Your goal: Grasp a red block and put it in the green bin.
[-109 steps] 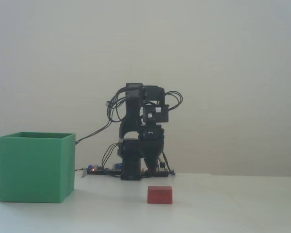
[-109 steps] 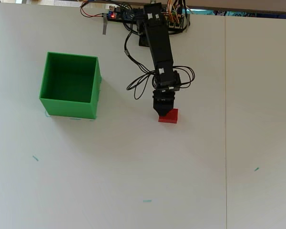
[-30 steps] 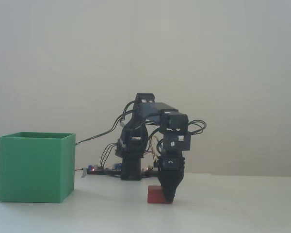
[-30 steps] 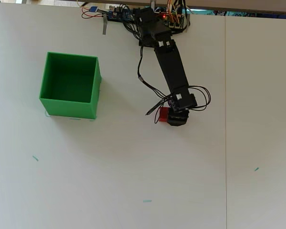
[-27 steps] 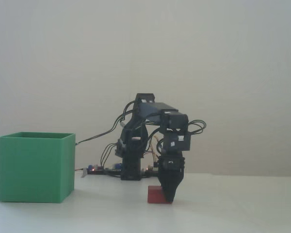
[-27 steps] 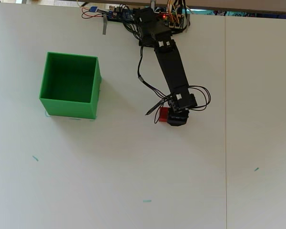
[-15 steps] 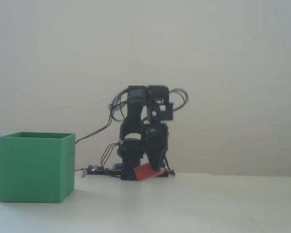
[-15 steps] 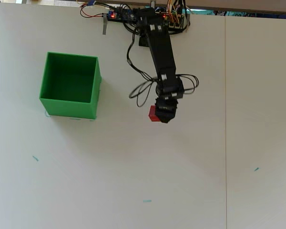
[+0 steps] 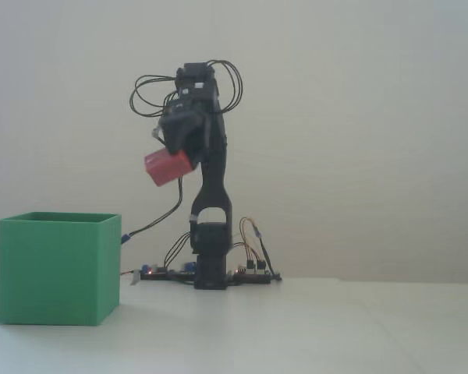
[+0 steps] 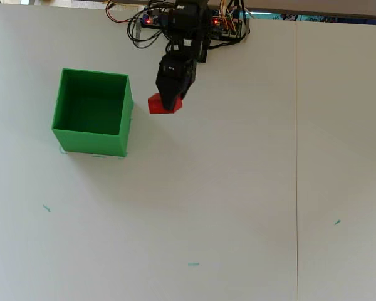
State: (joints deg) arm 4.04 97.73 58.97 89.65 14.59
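Observation:
The red block [image 9: 167, 167] [image 10: 160, 104] hangs high in the air, tilted, with my gripper [image 9: 174, 158] [image 10: 167, 103] shut on it. In the fixed view it is well above the rim of the green bin [image 9: 56, 269] and to the right of it. From overhead the block sits just right of the bin's right wall [image 10: 128, 106], outside the bin. The bin's inside looks empty in the overhead view. The arm stands nearly upright over its base.
The arm's base and a circuit board with wires [image 10: 194, 19] sit at the table's far edge. A thin seam [image 10: 296, 157] runs down the table on the right. Small teal tape marks [image 10: 193, 264] dot the white tabletop.
My gripper has lifted the red block from just above the table to high in the air and swung it left toward the green bin. The arm has folded back upright.

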